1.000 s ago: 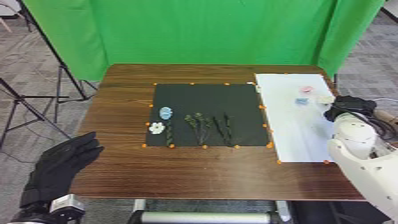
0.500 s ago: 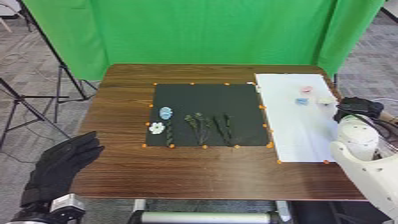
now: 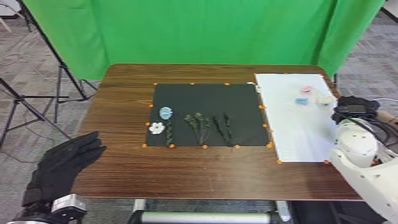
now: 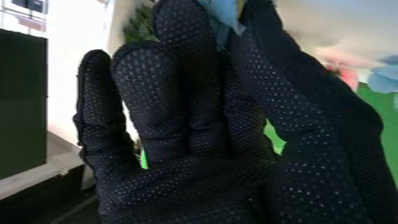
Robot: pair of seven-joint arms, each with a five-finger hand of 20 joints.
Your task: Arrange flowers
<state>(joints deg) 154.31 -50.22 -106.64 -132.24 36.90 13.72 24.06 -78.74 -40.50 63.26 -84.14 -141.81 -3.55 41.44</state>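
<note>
Easing slightly outward since a second ago, the right hand (image 3: 357, 106) is pinching a blue bloom (image 4: 224, 14) between thumb and finger, probably now needing to cross leftward, over the white sheet (image 3: 300, 137) beside it, to the black mat (image 3: 206, 100).

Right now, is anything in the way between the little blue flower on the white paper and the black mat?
Nothing I can see stands between the blue flower and the black mat. There's just flat white paper, and small orange dots along the mat's edge.
</note>
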